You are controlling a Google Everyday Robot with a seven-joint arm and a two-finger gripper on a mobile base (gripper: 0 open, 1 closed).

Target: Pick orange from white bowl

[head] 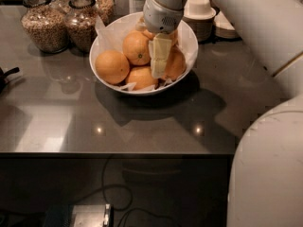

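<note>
Centrally, in the upper middle of the frame, the white bowl (191,44) stood on the dark bench (142,124), lined with crinkled paper (106,33) and filled with several fruits. The orange (177,63) lay at the bowl's right side, partly hidden, with other oranges (112,66) to its left, below and behind it. My arm (163,11) reached down steeply from the top edge. My tool (159,73) pointed straight down inside the bowl, between the orange and the one in the bowl's upper middle, close against both. Whether it was spread or pressed together I could not tell.

At the upper left, touching the bowl's rim, stood glass jars (45,26) of grain. Stacked cups (199,9) sat at the upper right behind the bowl. My white body (267,169) filled the right side, covering that end of the bench.
</note>
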